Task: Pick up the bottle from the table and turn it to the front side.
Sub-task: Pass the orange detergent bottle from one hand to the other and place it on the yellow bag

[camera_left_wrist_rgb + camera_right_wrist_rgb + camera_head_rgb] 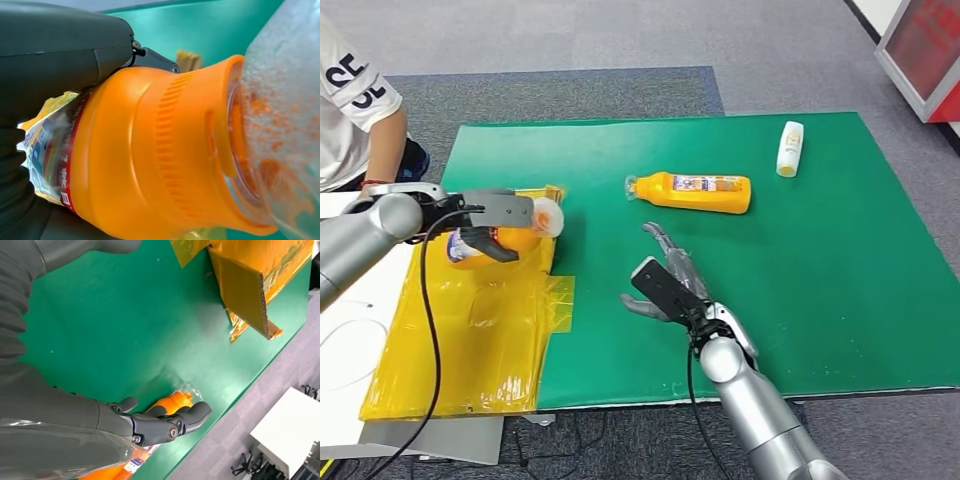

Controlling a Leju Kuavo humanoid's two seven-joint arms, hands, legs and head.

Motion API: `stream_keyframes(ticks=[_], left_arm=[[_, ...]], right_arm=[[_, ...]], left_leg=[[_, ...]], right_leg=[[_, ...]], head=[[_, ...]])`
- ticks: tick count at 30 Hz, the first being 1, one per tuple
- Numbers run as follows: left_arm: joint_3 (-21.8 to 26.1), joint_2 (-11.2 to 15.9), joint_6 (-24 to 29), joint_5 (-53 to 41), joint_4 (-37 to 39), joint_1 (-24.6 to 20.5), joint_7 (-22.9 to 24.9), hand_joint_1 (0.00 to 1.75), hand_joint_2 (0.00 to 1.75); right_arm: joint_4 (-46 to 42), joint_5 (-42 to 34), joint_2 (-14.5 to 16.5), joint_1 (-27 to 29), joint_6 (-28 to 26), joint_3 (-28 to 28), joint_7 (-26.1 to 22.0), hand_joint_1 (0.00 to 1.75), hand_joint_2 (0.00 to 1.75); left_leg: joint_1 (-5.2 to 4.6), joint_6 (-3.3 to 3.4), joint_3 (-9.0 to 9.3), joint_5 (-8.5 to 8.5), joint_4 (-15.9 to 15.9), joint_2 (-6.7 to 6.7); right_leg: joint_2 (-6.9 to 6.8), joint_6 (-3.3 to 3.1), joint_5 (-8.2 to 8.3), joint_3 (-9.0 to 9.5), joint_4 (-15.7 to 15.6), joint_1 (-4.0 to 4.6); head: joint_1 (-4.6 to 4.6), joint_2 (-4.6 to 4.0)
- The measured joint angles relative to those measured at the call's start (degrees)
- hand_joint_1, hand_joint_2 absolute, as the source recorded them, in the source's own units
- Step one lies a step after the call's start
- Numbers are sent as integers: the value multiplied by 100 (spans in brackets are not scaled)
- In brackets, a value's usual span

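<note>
Robot lab or test room, office-type. Grey carpet-tile floor (637, 40) with darker blue-grey section under work area. Low table under green mat (848, 300), raised cardboard box wrapped in yellow tape (471, 340) laid as staging surface. Loose black cable (433, 340) trailing off table edge. Person in white printed shirt (346, 100) seated alongside. Red-and-white cabinet (924, 50) at room edge.

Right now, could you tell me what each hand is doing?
Left hand: holding an orange bottle.
Right hand: open, holding nothing, fingers spread above the green mat.
</note>
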Motion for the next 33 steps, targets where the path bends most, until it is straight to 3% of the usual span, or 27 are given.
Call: stream_keyframes(ticks=[7, 13, 20, 24, 25, 33], left_arm=[[139, -469, 543, -592, 499, 537, 352, 175, 175], [356, -693, 464, -830, 761, 657, 328, 175, 175], [577, -768, 201, -787, 912, 689, 158, 175, 175], [692, -786, 177, -740, 955, 707, 126, 6, 175], [724, -793, 190, -729, 964, 721, 116, 0, 175], [1102, -830, 461, -656, 983, 993, -58, 0, 175]], right_arm=[[-129, 44, 0, 78, -132, 10, 88, 0, 175], [-263, 34, -3, 115, -215, 78, 126, 0, 175], [-304, -40, -10, 125, -284, 216, 137, 0, 175], [-329, -88, -27, 150, -349, 281, 137, 0, 175], [-334, -101, -32, 155, -363, 294, 137, 0, 175], [-338, -230, -110, 171, -511, 435, 186, 0, 175]], left_leg=[[0, 0, -5, -1, 0, -1], [0, 0, -2, 0, 0, -1], [0, 3, 1, 6, 0, -1], [0, 3, 1, 5, 0, -1], [0, 3, 1, 5, 0, -1], [0, 3, 0, 5, 0, -2]], right_leg=[[-1, 1, -1, -1, -2, 0], [-1, 0, 0, 0, -2, 0], [-1, -1, 3, 3, -1, 0], [-1, 0, 3, 4, -1, 0], [-2, 0, 3, 4, -1, 0], [-1, 0, 3, 3, -1, 0]], head=[[2, -1], [0, 0], [1, 0], [1, 0], [2, 0], [1, 0]])
